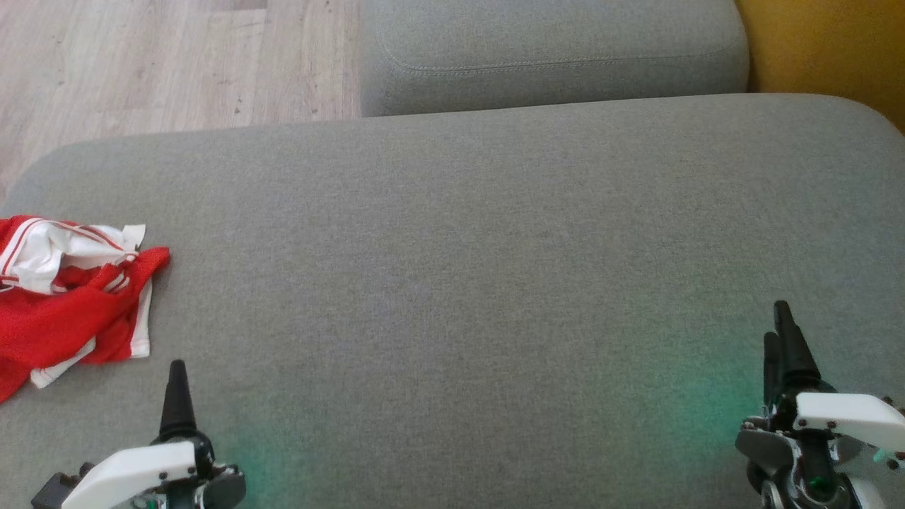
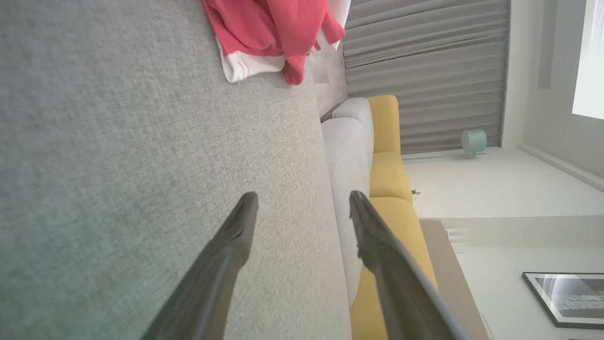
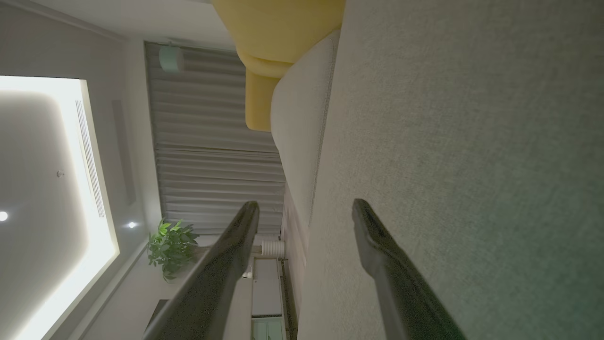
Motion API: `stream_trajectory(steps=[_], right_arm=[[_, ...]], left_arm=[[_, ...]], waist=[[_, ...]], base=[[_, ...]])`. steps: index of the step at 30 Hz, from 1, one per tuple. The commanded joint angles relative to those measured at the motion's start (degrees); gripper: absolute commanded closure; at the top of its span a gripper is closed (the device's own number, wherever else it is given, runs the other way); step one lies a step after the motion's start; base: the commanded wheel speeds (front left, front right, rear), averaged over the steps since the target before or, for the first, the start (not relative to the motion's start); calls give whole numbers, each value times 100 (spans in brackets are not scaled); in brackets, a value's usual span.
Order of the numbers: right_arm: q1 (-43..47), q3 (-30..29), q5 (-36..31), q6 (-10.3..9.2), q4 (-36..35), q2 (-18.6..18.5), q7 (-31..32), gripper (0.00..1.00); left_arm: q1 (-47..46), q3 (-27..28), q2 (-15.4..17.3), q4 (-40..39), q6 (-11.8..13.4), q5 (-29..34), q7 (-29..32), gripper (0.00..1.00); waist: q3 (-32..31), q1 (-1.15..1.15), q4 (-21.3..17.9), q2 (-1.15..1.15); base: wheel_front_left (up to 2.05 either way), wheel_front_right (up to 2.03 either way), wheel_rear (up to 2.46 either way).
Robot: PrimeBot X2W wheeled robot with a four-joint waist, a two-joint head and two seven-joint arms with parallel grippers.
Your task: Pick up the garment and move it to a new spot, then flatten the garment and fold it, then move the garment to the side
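The garment (image 1: 67,300) is a red and white sports top, crumpled in a heap at the left edge of the grey sofa seat (image 1: 459,283). In the left wrist view the garment (image 2: 273,33) lies at the top, well ahead of the fingers. My left gripper (image 1: 177,396) hovers low at the lower left, just right of the garment and apart from it; its jaws (image 2: 302,203) stand open and empty. At the lower right my right gripper (image 1: 781,332) is far from the garment, open (image 3: 306,208) with nothing between its fingers.
A second grey cushion (image 1: 551,49) lies behind the seat, with yellow upholstery (image 1: 827,49) at the back right. Wooden floor (image 1: 162,63) shows beyond the seat's far left edge. The wide grey seat stretches between the two grippers.
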Motion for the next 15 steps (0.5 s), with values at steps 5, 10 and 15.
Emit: stream_trajectory(steps=[5,10,15], right_arm=[[-381,129,-562,-1,-147,-154,-144,0],[-418,178,-1034,-1,-135,-150,-228,0],[-431,219,-1493,-1,-129,-126,-312,0]], left_arm=[[-333,-33,76,-214,-9,554,-126,0],[-340,-40,83,-203,-11,1026,-211,0],[-340,-79,79,-183,-13,1484,-296,0]], waist=[[10,0,3,0],[15,0,5,0],[19,0,10,0]], base=[[0,0,0],[0,0,0],[0,0,0]])
